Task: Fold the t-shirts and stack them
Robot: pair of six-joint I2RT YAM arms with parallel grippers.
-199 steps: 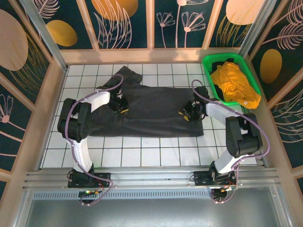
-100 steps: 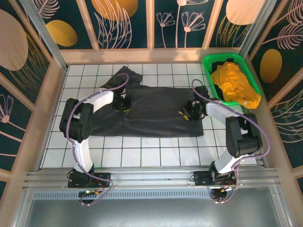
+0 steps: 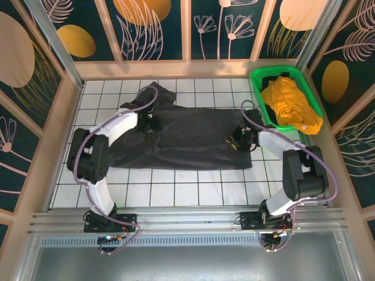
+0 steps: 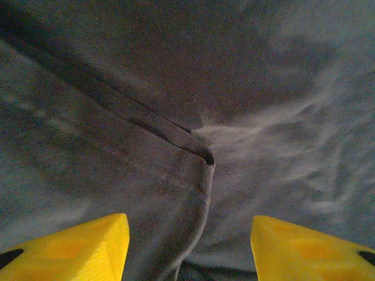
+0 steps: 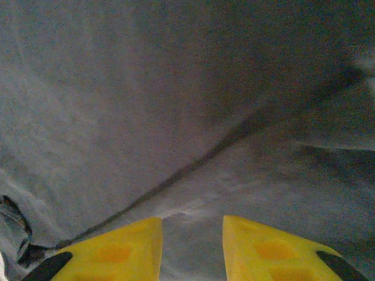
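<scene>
The dark charcoal t-shirt (image 3: pixel 190 137) lies spread across the white tiled table (image 3: pixel 176 187), with one sleeve bunched at the far left. My left gripper (image 3: pixel 147 124) is low over its left part. In the left wrist view that gripper (image 4: pixel 188 227) is open, its yellow fingers (image 4: pixel 88 246) wide apart, and a folded hem (image 4: pixel 176 134) lies loose between them. My right gripper (image 3: pixel 238 140) rests on the shirt's right end. In the right wrist view it (image 5: pixel 192 225) is open by a narrow gap over flat dark cloth (image 5: pixel 176 105). The orange-yellow t-shirt (image 3: pixel 290 102) is heaped in the basket.
A green plastic basket (image 3: pixel 258 76) stands at the far right corner of the table, the orange shirt spilling over its right rim. Wooden frame rails border the table on the left, far and right sides. White tiles show in front of the dark shirt.
My left gripper has opened and let go of the dark cloth, moving slightly toward the far side. The right gripper has shifted a little to the right and narrowed slightly.
</scene>
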